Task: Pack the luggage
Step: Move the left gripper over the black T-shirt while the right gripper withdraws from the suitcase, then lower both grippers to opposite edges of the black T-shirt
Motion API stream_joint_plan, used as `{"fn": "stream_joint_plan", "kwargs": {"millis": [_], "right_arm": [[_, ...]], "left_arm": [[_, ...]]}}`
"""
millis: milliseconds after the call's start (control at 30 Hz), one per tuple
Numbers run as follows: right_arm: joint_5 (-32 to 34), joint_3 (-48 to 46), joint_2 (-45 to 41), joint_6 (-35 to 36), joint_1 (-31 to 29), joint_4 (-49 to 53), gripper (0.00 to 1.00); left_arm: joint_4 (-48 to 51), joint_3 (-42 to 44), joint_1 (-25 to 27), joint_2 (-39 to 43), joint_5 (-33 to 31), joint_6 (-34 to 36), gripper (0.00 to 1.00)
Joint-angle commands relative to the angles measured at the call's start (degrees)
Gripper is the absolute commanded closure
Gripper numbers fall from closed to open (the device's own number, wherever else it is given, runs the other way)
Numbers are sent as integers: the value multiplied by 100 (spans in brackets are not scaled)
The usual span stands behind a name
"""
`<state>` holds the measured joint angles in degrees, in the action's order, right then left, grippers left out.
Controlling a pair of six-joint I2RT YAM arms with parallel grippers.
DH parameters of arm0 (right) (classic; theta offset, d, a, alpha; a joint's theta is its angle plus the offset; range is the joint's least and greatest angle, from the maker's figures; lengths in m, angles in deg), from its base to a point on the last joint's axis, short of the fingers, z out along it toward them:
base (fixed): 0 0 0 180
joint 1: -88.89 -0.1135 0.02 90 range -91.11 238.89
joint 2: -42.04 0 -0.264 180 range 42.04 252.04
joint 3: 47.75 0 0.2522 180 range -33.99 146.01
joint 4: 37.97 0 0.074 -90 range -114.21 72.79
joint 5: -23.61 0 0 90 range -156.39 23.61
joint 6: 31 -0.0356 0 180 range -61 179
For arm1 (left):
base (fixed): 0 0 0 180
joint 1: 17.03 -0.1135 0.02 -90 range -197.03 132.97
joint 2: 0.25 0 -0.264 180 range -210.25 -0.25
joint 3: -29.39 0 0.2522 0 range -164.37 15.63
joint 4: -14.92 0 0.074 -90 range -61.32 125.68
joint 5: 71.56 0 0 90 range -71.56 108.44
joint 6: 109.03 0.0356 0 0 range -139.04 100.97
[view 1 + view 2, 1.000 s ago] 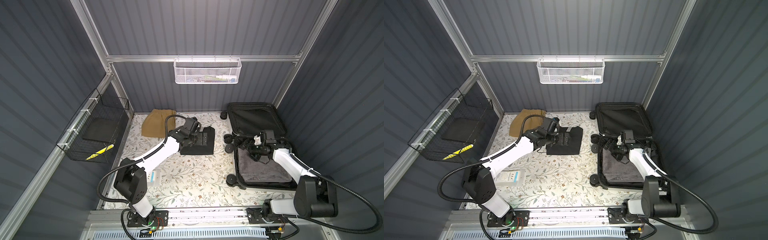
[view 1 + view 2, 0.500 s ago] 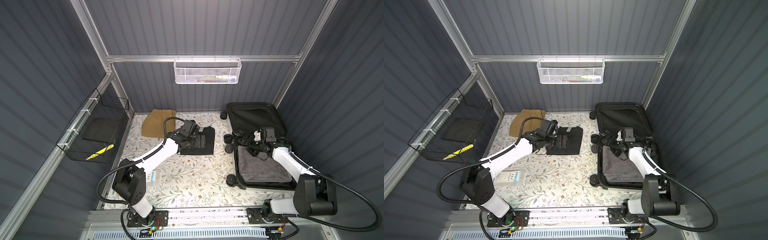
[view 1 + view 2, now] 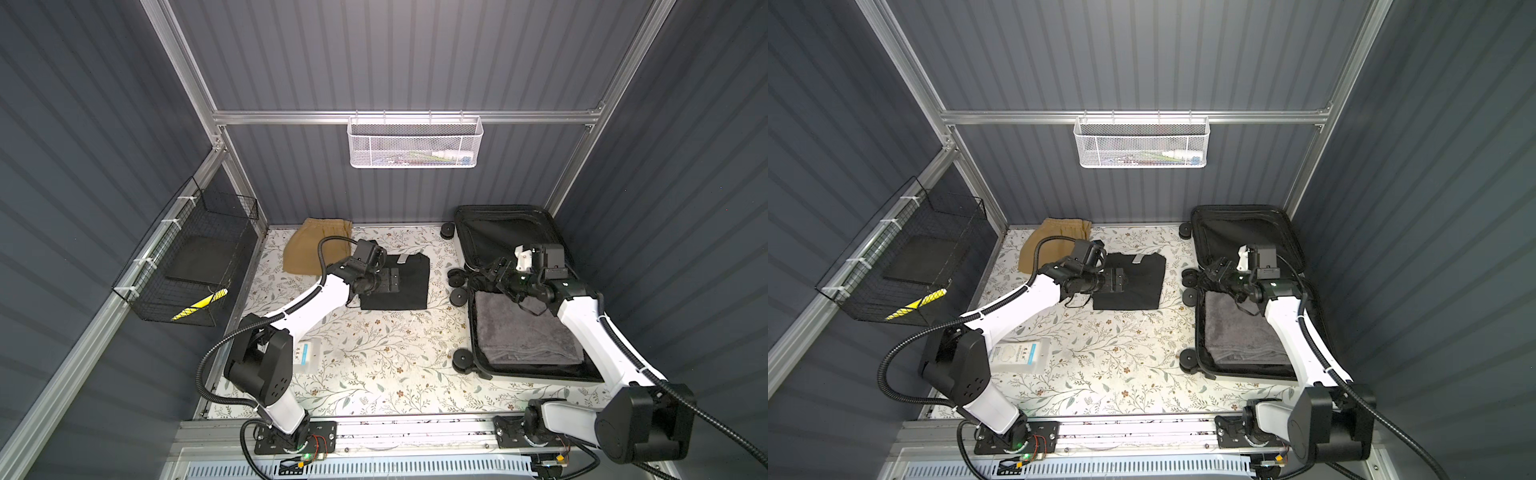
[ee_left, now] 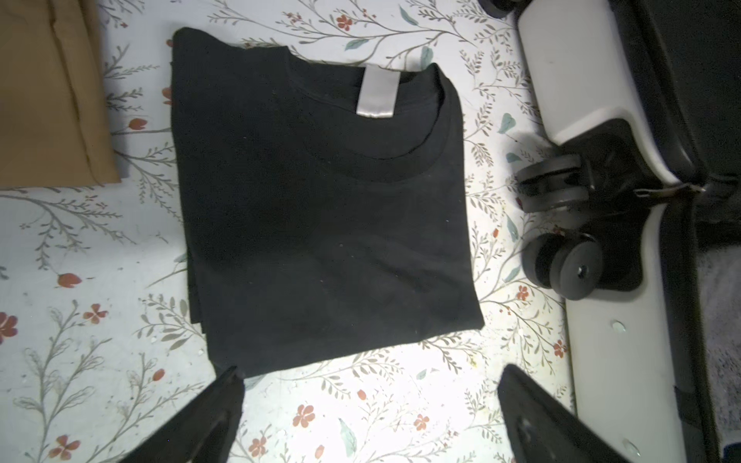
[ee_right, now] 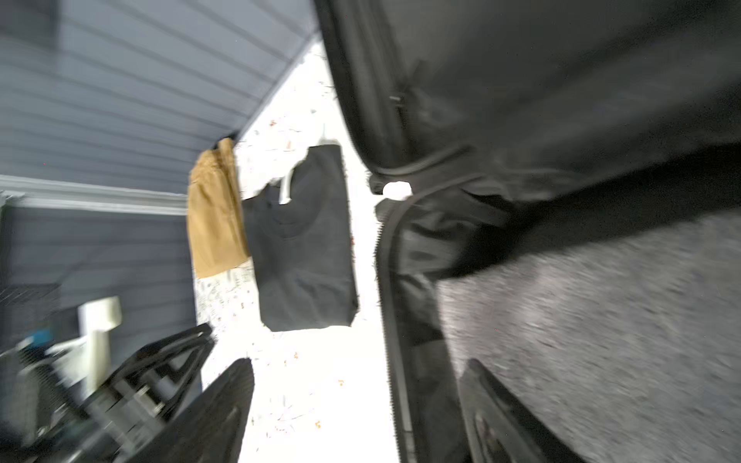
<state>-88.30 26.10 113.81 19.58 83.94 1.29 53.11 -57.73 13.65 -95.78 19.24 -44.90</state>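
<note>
A small white hard-shell suitcase with black lining (image 3: 507,232) lies open at the right side of the floral table (image 3: 374,353), with a folded grey towel (image 3: 519,336) inside. The left arm stretches forward, its left claw (image 4: 369,381) spread and empty at the edge of a folded black T-shirt (image 4: 320,220). The right arm angles over the suitcase hinge, its right claw (image 5: 359,364) spread and empty.

Both top views are sharp and evenly lit. In the left wrist view glare pools on the surface (image 4: 373,385). The right wrist view is blurred, with the surface blown out white.

both top views look down from high at the front; wrist cams sit low, both catch the black shirt (image 4: 320,208).
</note>
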Motion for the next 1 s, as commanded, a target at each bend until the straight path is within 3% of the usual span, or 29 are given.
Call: {"fn": "stream_joint_plan", "kwargs": {"millis": [0, 300, 500, 733, 967], "right_arm": [[91, 301, 197, -36, -469, 24, 18], [886, 902, 984, -144, -1741, 178, 19], [1093, 914, 1299, -298, -2050, 271, 20], [1119, 738, 1388, -373, -2124, 124, 20], [1066, 758, 1624, -368, -2194, 76, 19]], "left_arm": [[39, -46, -134, -262, 127, 229, 0], [-15, -1020, -260, -1478, 495, 408, 0], [-192, -1309, -256, -2049, 844, 306, 0], [-469, -839, -255, -2074, 945, 125, 0], [-817, 223, -251, -1592, 1073, -126, 0]]}}
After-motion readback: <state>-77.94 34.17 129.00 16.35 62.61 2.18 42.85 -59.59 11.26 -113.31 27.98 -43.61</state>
